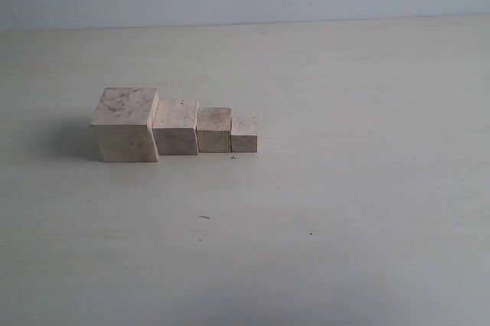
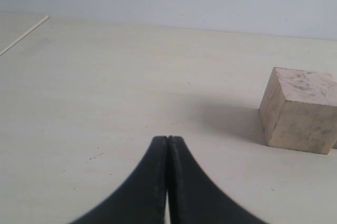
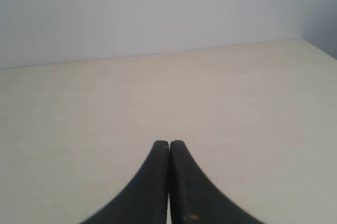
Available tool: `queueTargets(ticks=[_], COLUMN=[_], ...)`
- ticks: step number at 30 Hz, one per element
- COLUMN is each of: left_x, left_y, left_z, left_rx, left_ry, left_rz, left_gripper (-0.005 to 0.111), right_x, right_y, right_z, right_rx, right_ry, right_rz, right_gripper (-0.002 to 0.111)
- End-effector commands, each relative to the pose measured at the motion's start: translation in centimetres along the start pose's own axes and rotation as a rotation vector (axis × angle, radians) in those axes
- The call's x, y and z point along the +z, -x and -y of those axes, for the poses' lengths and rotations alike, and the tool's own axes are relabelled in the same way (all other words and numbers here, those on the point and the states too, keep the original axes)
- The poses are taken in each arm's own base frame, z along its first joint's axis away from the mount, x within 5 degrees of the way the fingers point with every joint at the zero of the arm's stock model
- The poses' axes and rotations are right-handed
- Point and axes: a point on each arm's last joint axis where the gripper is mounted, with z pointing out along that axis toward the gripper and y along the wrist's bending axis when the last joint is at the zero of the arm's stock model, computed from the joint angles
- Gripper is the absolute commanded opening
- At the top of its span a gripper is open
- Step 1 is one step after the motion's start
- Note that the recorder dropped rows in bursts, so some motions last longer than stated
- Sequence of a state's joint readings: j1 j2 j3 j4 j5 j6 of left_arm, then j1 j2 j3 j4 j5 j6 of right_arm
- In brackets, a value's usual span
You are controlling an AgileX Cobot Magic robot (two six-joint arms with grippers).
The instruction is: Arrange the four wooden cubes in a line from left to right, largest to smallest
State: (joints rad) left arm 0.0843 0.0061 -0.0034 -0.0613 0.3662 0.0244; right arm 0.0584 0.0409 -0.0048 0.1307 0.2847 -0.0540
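Four wooden cubes point(image 1: 176, 128) sit in a touching row on a pale table point(image 1: 360, 203), toward nine o'clock of the exterior view. The largest cube point(image 1: 125, 125) is at the row's nine o'clock end and the smallest cube point(image 1: 244, 135) at its three o'clock end. The left gripper point(image 2: 168, 141) and right gripper point(image 3: 169, 144) are each pinched together, holding nothing. The order looks finished, so the arms are best held clear without nudging the row.
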Motion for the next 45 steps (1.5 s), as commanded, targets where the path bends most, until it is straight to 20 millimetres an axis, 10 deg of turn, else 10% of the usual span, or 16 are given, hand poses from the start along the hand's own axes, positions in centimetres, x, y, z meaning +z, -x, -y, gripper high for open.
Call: queueTargets(ticks=[1, 45], left_x=[-0.01, -0.01], left_y=[0.03, 0.03], left_z=[0.02, 0.02], left_rx=[0.004, 0.002], left_ry=[-0.004, -0.004], left_rz=[0.016, 0.016], left_gripper=[0.0, 0.0], right_x=[-0.02, -0.02], right_y=[-0.3, -0.3], right_z=[0.08, 0.02], right_rx=[-0.024, -0.003], right_ry=[-0.009, -0.003], right_rz=[-0.016, -0.016], right_gripper=[0.0, 0.0])
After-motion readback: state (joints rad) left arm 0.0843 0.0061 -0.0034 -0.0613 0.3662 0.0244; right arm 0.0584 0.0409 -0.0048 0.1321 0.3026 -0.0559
